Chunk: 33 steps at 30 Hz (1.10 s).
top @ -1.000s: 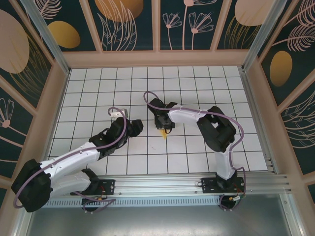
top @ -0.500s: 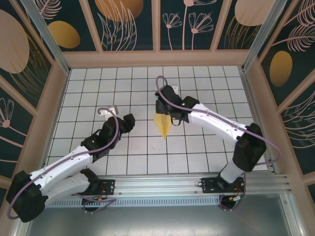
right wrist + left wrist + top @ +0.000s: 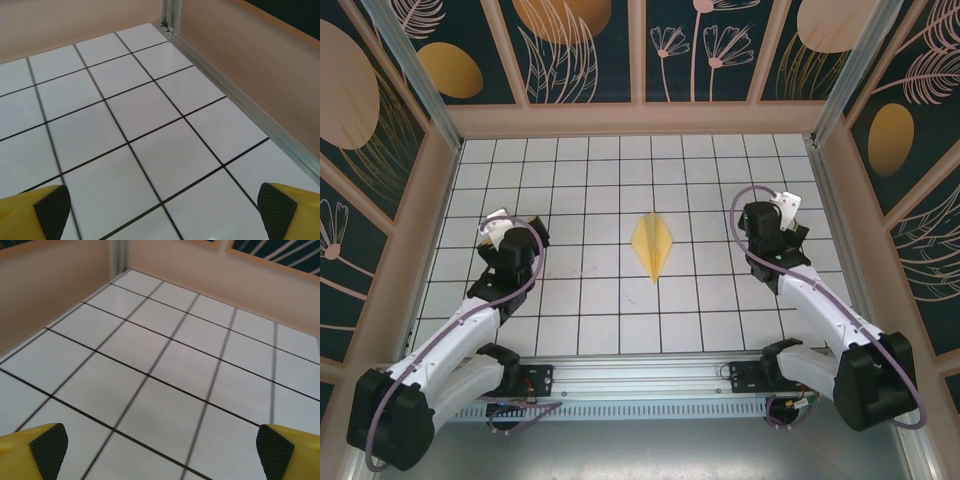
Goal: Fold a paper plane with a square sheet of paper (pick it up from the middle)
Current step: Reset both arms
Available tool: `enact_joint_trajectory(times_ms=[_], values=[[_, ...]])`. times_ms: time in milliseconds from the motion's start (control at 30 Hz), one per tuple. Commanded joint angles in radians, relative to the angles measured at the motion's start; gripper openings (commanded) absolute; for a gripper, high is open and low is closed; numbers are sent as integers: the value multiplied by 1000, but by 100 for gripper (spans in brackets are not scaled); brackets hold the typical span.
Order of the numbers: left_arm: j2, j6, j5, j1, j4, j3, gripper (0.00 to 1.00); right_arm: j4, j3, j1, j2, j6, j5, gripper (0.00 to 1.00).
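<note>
Two arms stand well apart from the work. The left end effector [image 3: 160, 452] hovers over bare tiles near the left wall and the right end effector [image 3: 161, 210] over bare tiles near the right wall. Each has its yellow fingers spread wide, with nothing between the black pads [image 3: 47, 446].

The paper plane [image 3: 651, 246] lies flat on the table [image 3: 720, 300], about midway between left and right and roughly halfway from near to far, touched by neither arm. Its long axis runs near to far. The sharp nose points toward the near edge, where the arm bases are, and the broader end lies toward the far wall. A centre crease runs its length, with a wing on either side.

It should handle as very light and thin, easily crushed or bent out of shape by a hard squeeze. It will probably slide on the smooth tiles if nudged from one side. The creases likely give it some stiffness along the spine, while the wings stay floppy. The best hold looks to be a gentle pinch across the centre fold near mid-length, not at the nose or a wing edge. As it lies so flat, getting a finger under it may be awkward.
</note>
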Motion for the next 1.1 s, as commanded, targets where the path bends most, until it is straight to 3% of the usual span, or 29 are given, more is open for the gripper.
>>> enact_joint_trajectory(times_ms=[0, 133, 233, 400, 467, 600, 667, 767, 933, 1067], values=[[13, 80, 20, 72, 105, -43, 99, 338, -113, -125, 9, -132, -156, 99], [65, 140, 75, 155, 175, -57, 99, 581, -217, -205, 93, -157, -268, 99], [113, 158, 55, 202, 218, -68, 98, 730, -246, -214, 181, -221, -331, 99], [161, 220, 73, 243, 452, -150, 98, 1024, -286, -234, 348, -282, -460, 99], [193, 265, 98, 244, 535, -166, 99, 1003, -250, -238, 382, -315, -500, 97], [267, 385, 133, 244, 866, -272, 99, 1247, -361, -314, 429, -288, -654, 97], [287, 412, 130, 244, 961, -298, 98, 1410, -418, -301, 478, -317, -658, 96], [345, 449, 169, 247, 1133, -322, 99, 1335, -392, -292, 467, -309, -614, 96], [472, 472, 243, 250, 1320, -311, 99, 1299, -373, -319, 467, -286, -649, 99], [566, 479, 330, 264, 1390, -312, 99, 1301, -373, -319, 467, -287, -647, 99]])
